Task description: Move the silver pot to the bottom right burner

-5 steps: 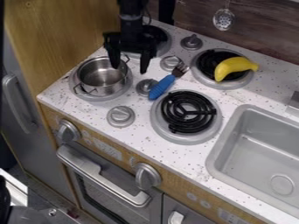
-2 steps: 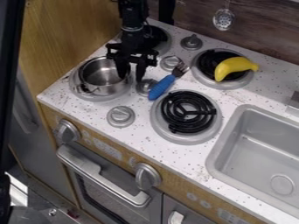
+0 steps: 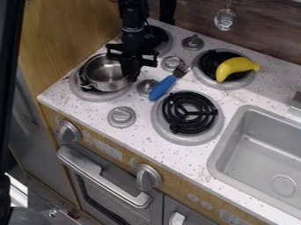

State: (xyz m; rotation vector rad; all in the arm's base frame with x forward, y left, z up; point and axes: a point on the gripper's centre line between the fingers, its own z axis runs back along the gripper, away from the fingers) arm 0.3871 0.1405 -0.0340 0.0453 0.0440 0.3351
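Since the earlier frame, the silver pot (image 3: 106,74) has tilted a little, and more of the black coil under its front side is now seen. The gripper's fingers, which stood apart, have come together; the black gripper (image 3: 130,75) seems to me clamped on the pot's wall, at the side nearest the other burners. The pot is above the front left burner (image 3: 99,96), slightly tilted, I think, but I cannot tell if it is fully free of it. This hold at one side is my worry: the weight hangs away from the grip, so the pot may swing, or turn and slip out. If it is carried too low, its base could knock the small knob (image 3: 145,88) or push the blue-handled utensil (image 3: 162,88), which lies close to the way. Then, at the bottom right burner (image 3: 191,139), a tilted pot could touch with one edge first and come to rest off the centre, if it is released too early.
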